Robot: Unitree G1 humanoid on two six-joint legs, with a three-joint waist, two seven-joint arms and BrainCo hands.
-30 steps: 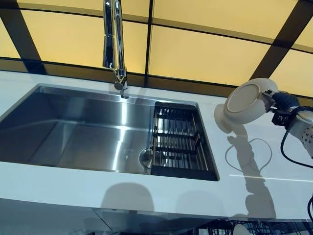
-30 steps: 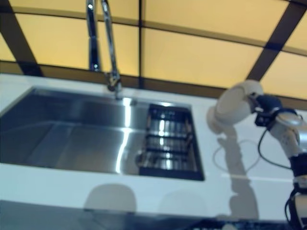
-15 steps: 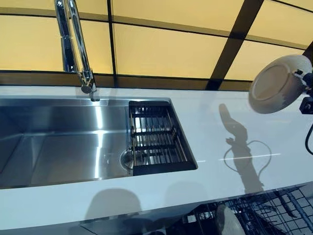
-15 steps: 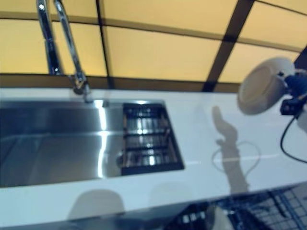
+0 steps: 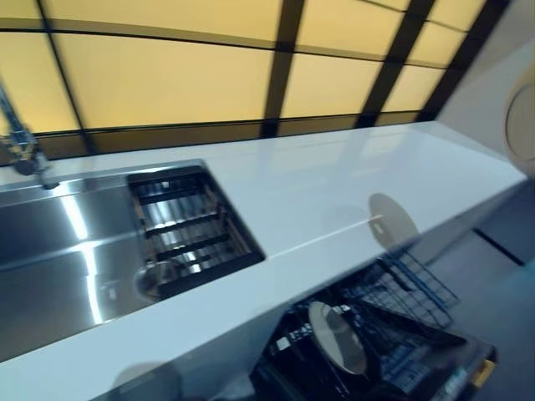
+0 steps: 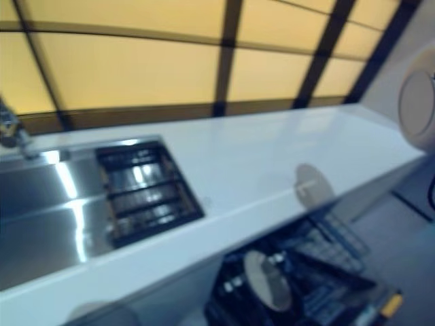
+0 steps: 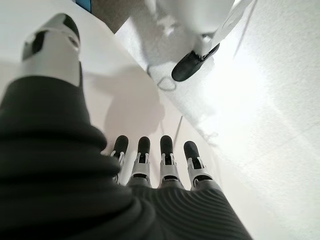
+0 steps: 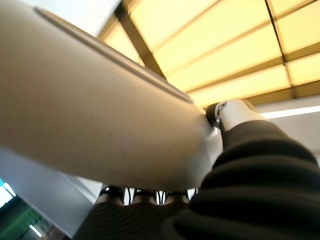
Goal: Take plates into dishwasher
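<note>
White counter (image 5: 334, 196) spans the view above the open dishwasher rack (image 5: 393, 334), which holds one plate (image 5: 337, 336). Right hand (image 8: 235, 115) grasps a cream plate (image 8: 90, 115) aloft at right. Left hand (image 7: 150, 165) hangs relaxed, empty.

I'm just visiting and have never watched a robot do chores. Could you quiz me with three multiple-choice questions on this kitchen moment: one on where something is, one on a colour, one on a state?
1. Where is the plate the right robot hand holds?
A. in the sink
B. up at the right edge, off the counter
C. flat on the counter

2. What colour is the counter?
A. white
B. black
C. green

3. How are the left robot hand's fingers?
A. curled on a plate
B. straight, holding nothing
C. pinching cloth

Answers:
1 B: the plate sits high beside the right robot hand, while another plate stands in the dishwasher rack.
2 A: the counter is white.
3 B: the left robot hand shows straight, empty fingers.
</note>
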